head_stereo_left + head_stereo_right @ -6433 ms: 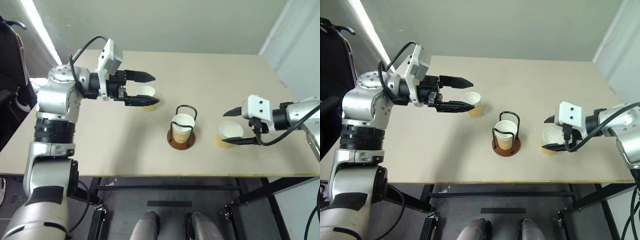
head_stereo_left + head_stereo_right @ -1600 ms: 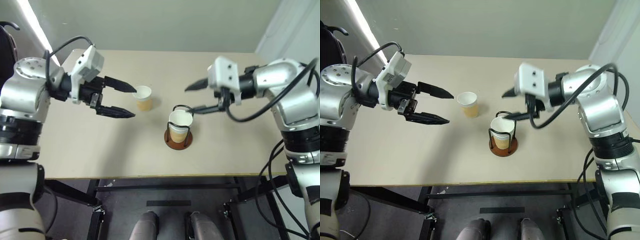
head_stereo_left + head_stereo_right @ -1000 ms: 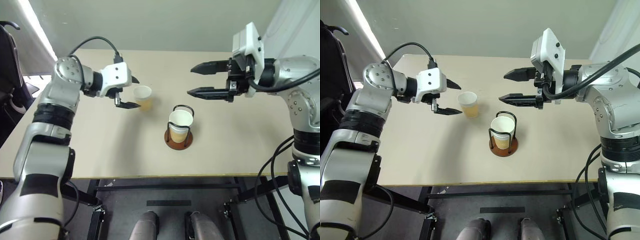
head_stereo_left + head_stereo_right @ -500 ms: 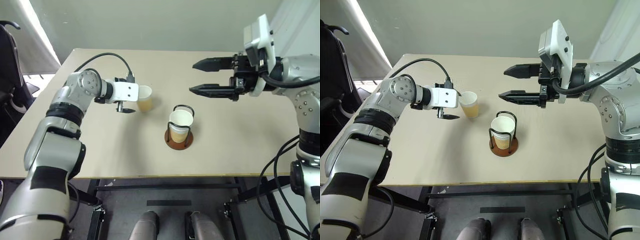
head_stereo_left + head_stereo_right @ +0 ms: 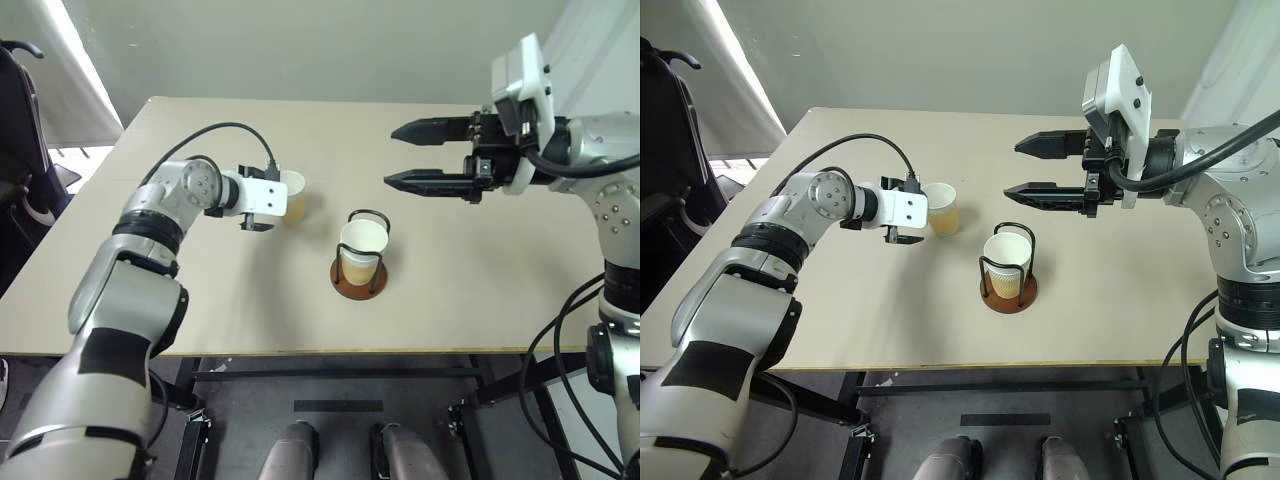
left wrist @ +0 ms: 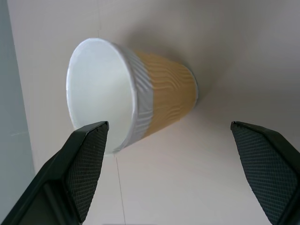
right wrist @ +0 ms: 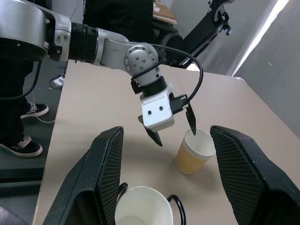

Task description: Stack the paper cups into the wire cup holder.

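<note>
Nearest: the wire cup holder (image 5: 357, 279) near the table's (image 5: 450, 300) front middle, already loaded with stacked paper cups (image 5: 362, 240) (looks like two nested, can't confirm the count). One loose cup (image 5: 291, 194) left to go, standing upright just behind and left of the holder. Left gripper (image 5: 904, 210) is at that cup, fingers spread wide but not yet around it, not clamped yet, holding nothing. Farther back, right gripper (image 5: 418, 154) hangs above the table, partly open and empty.
</note>
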